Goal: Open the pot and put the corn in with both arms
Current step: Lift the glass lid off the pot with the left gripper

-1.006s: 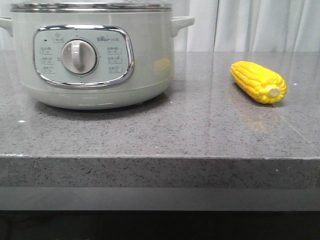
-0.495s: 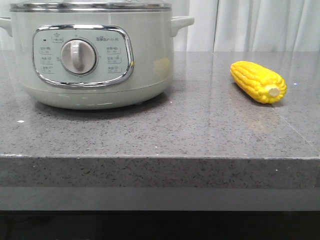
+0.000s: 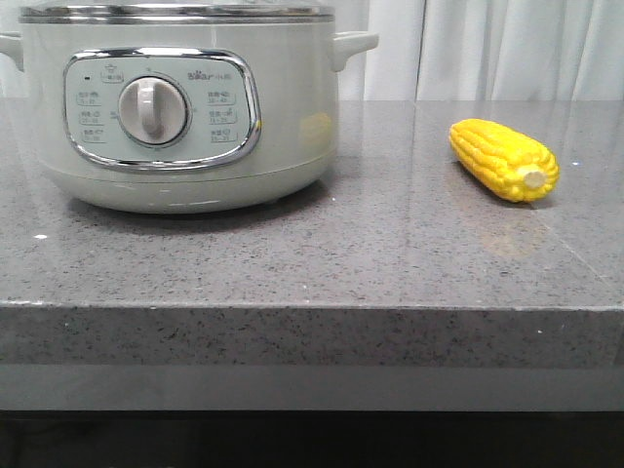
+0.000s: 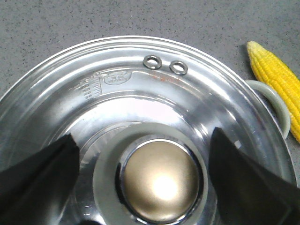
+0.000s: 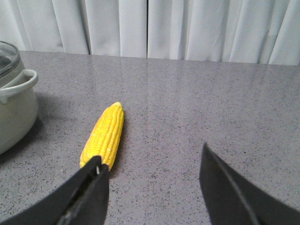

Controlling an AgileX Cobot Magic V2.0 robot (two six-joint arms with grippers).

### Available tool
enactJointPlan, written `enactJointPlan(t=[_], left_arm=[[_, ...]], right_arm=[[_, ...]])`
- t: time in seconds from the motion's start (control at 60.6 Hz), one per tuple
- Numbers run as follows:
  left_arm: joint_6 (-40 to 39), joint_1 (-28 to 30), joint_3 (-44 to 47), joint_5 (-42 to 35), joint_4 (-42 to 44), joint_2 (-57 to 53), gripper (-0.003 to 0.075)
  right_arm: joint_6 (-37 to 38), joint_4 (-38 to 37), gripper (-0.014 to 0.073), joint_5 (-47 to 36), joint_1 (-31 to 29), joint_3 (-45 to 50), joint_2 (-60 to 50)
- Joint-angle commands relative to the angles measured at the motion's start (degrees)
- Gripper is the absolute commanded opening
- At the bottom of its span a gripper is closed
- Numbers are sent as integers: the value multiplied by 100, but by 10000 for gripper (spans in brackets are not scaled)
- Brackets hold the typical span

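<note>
The pale green-white pot [image 3: 185,107] stands at the left of the grey counter with its glass lid [image 4: 140,93] on. The lid's round brass-coloured knob [image 4: 159,180] lies between the two black fingers of my left gripper [image 4: 143,145], which is open above the lid and apart from the knob. The yellow corn [image 3: 502,159] lies on the counter at the right, beside the pot's side handle [image 4: 274,101]. My right gripper [image 5: 152,157] is open and empty above the counter, with its left finger [image 5: 89,187] in front of the corn's [image 5: 104,133] near end.
White curtains [image 5: 150,28] hang behind the counter. The counter's front edge [image 3: 312,307] runs across the front view. Bare grey stone [image 5: 211,108] lies to the right of the corn. Neither arm shows in the front view.
</note>
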Motion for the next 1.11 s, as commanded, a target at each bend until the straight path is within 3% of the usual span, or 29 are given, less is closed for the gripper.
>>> enactJointPlan(t=[0.0,0.198,0.462,0.924,1.089], left_arm=[[-66,-43,-203,-227,-96,-228,474],[-66,-43,-203,-206,-96,-228,349],[-66,-43,-203,-206,-83,-228,269],[-66,-43,-1348,247,-109,-332,251],[-47,-43,-1359,213,-119,-648,251]], right_arm=[[-7,-35,451,-548,-35,-138,89],[-7,-35,451,-572,-35,-138,89],[-7,-35,451,-572,-35,-138,89],[-7,-35,451,-572,-35,-138,89],[-7,-35,451,-572,-35,-138,89]])
